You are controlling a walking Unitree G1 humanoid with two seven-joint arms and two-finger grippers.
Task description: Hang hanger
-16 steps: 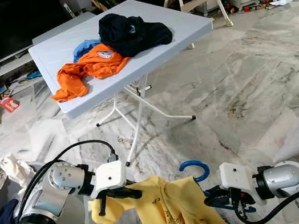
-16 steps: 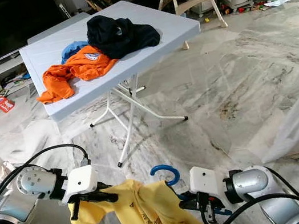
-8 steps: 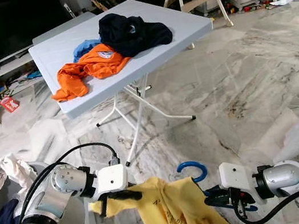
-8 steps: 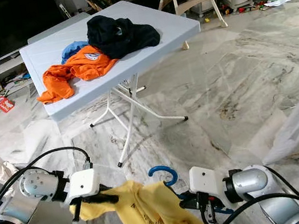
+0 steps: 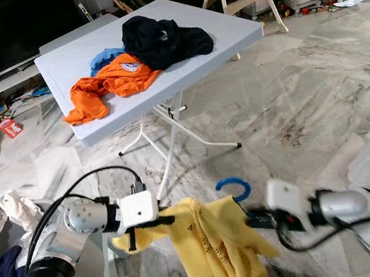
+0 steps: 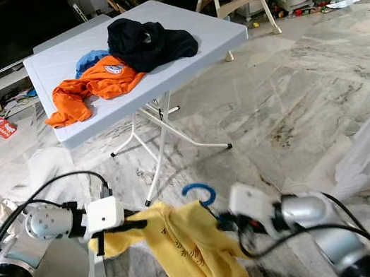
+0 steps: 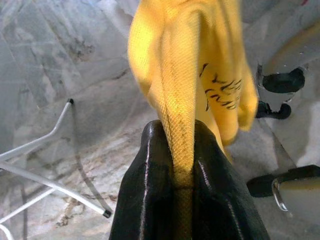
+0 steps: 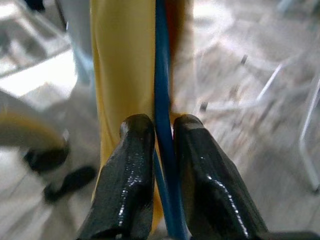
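Blue hanger (image 5: 232,187) carries a drooping yellow shirt (image 5: 215,248), hook upright.

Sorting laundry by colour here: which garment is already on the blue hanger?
The yellow shirt, on the blue hanger held between the left gripper and right gripper. The orange, black and blue garments lie on the table.

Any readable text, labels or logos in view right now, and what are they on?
Yellow shirt: black printed marks, seen closer in the left wrist view, too distorted to read.
Orange shirt on the white folding table: round badge, too small to read.
Nothing else legible.
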